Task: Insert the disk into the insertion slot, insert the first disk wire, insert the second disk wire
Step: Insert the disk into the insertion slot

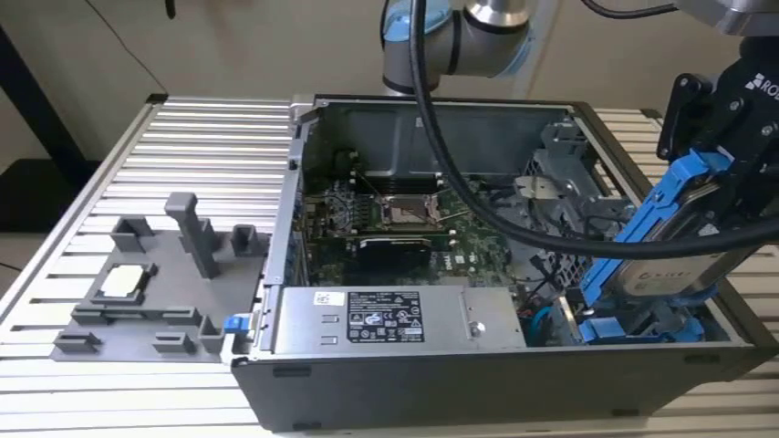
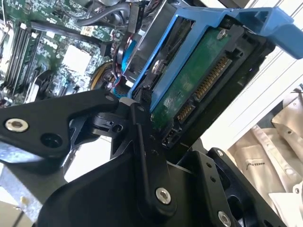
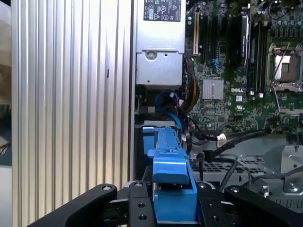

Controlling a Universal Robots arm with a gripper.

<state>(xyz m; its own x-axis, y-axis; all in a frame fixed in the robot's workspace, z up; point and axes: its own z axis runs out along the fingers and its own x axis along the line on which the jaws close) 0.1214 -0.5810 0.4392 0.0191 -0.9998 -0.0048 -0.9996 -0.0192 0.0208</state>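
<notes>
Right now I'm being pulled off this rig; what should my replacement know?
Gripper: shut on the flat silver-beige disk in its bright blue plastic carrier, held tilted.
Position: the disk's lower end is at the dark-grey metal insertion slot, at the exterior view's right.
Done: disk picked up, brought to the slot.
Left: disk not seated; its gold-pinned connector is bare in the second wrist view, nothing plugged in.

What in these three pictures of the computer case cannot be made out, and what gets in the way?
1. Inside of the slot, exterior view: hidden behind the tilted disk.
2. The disk's far end, first wrist view: hidden by its own blue frame.
3. The gripper, first wrist view: cut off by the picture's edge.
</notes>
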